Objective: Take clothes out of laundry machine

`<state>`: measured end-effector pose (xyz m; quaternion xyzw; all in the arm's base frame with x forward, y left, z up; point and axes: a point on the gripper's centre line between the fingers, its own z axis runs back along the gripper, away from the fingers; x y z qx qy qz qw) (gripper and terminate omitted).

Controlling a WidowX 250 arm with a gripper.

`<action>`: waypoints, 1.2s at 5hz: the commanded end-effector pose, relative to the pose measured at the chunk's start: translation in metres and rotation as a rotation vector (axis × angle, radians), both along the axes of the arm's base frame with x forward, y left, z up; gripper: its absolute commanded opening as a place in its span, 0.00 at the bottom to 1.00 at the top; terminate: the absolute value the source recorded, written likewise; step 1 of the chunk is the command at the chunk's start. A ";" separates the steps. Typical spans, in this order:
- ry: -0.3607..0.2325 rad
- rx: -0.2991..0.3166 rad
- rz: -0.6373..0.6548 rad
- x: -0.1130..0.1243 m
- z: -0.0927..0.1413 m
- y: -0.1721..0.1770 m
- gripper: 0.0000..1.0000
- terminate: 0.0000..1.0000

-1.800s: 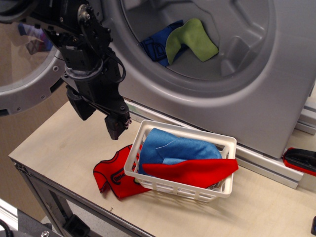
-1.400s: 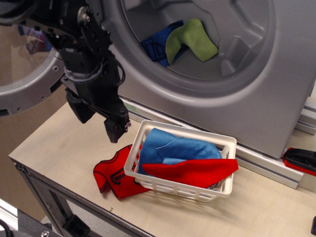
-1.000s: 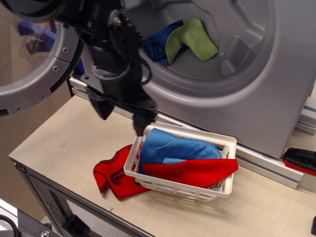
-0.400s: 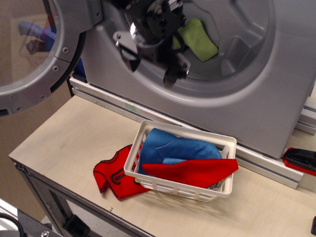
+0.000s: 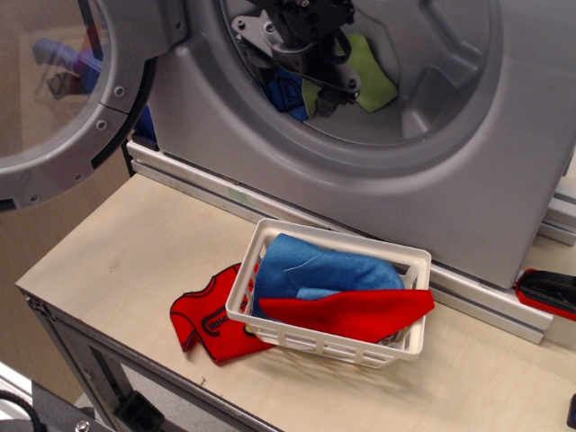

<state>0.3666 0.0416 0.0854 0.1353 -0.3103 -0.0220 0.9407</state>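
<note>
The grey laundry machine (image 5: 468, 180) stands at the back with its round door (image 5: 54, 99) swung open to the left. In the drum mouth lie the royal-blue garment (image 5: 286, 95) and the olive-green cloth (image 5: 376, 74), side by side. My gripper (image 5: 297, 88) is inside the drum mouth, just above the two pieces. Its jaws are spread, with one dark fingertip (image 5: 326, 104) on the green cloth's left edge and the other by the blue garment. It holds nothing. The arm hides part of both clothes.
A white slatted basket (image 5: 416, 263) stands on the wooden table in front of the washer, holding a light-blue cloth (image 5: 324, 268) and a red cloth (image 5: 360, 311). A red mini shirt (image 5: 205, 317) lies at its left. A red-and-black object (image 5: 549, 293) lies far right.
My gripper has risen from beside the basket's left, moved right and back, and entered the drum mouth over the blue and green clothes. Nothing else has moved.
</note>
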 end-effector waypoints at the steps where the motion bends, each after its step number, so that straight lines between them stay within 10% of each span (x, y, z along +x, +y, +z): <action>1: -0.097 0.038 -0.046 0.034 0.022 0.013 1.00 0.00; 6: -0.067 0.085 0.010 0.063 -0.031 0.033 1.00 0.00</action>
